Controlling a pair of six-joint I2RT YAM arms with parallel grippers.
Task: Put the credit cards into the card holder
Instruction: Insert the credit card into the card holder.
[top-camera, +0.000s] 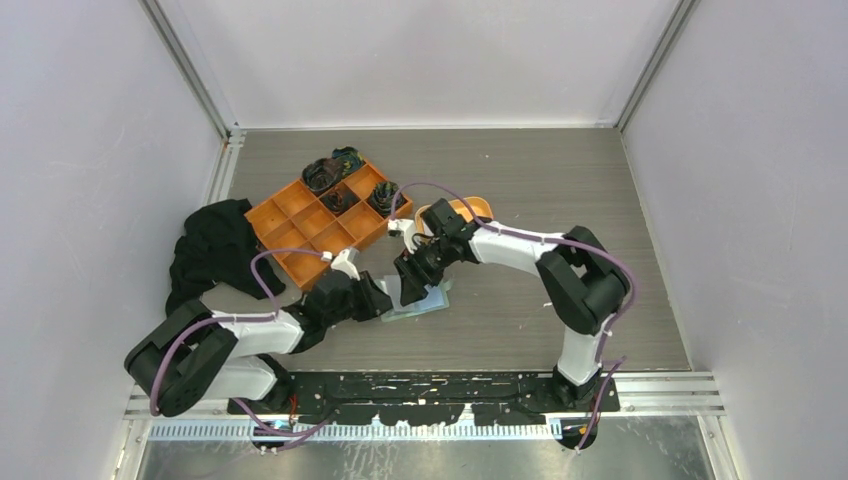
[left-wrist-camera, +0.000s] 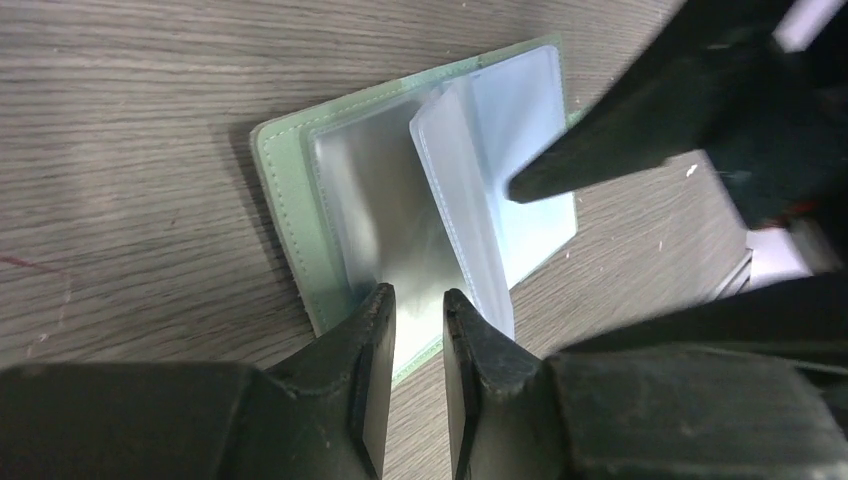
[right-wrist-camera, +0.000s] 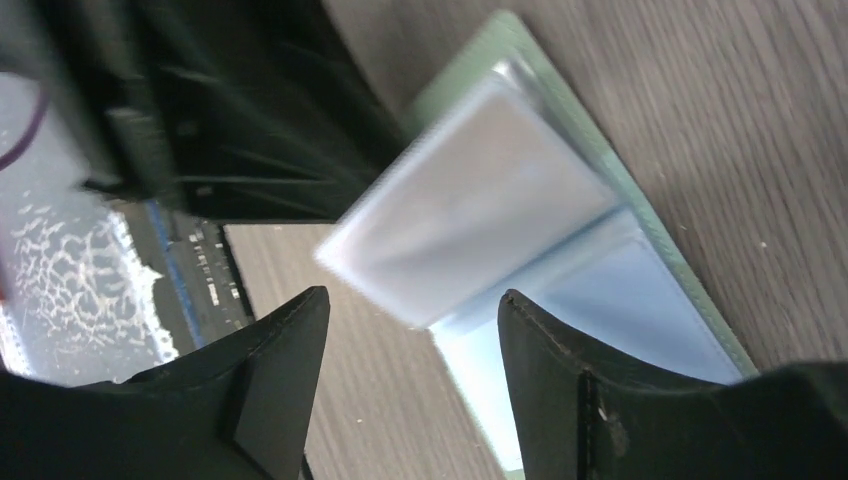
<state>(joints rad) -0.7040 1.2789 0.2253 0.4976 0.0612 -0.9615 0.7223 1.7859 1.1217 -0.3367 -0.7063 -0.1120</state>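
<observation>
At mid-desk (top-camera: 560, 190), the left gripper (left-wrist-camera: 418, 300), fingers almost pressed together, bears on the left edge of the open card holder (left-wrist-camera: 290, 200). Just right of it, the right gripper (right-wrist-camera: 415, 310) stands spread around a lifted clear pocket leaf (right-wrist-camera: 470, 230).

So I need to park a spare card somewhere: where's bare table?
Bare: the right half of the table, past the oval orange dish, and the far strip behind that dish. Crowded: around the card holder in the centre, and left, with the orange compartment tray and black cloth.
</observation>
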